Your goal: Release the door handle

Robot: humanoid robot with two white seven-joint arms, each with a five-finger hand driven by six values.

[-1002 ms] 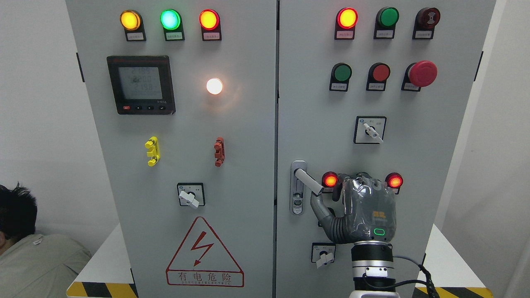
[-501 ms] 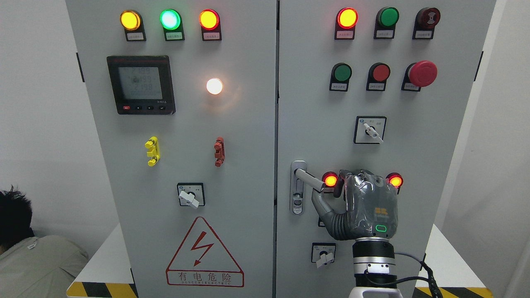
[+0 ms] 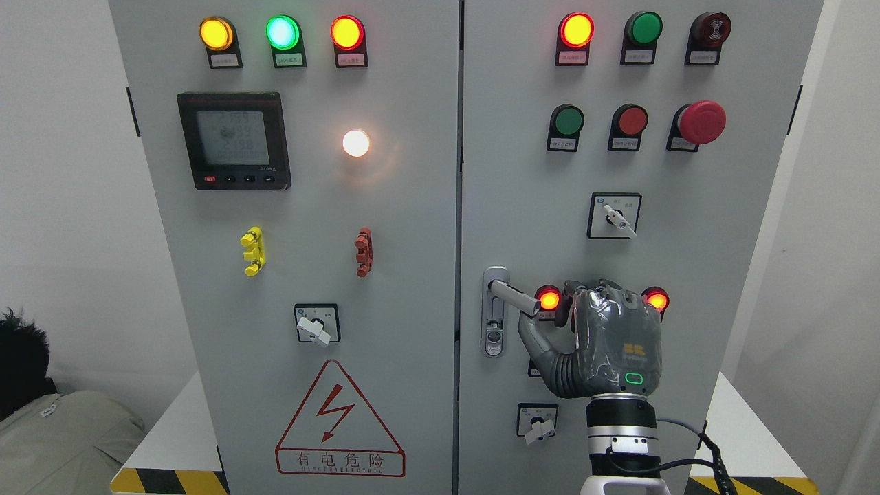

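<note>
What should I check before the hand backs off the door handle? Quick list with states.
1. Right robot hand in view: ok.
2. Fingers clear of the door handle: cannot tell; the thumb sits right under its tip.
3. Handle seated flat in its lock plate: not ok, it sticks out to the right.
4. Right door shut: cannot tell.
5. Person away from the arm: ok, lower left.
6. Lamps behind the knuckles untouched: cannot tell.

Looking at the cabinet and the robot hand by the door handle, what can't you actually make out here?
Head view only:
- Robot hand: seen from behind, so the fingers' grip and any contact with the door handle are hidden.
- Meter screen: digits too blurred to read.
- Labels under the lamps: too small.
- Person: cut off by the left edge.
- Left arm: out of view.
</note>
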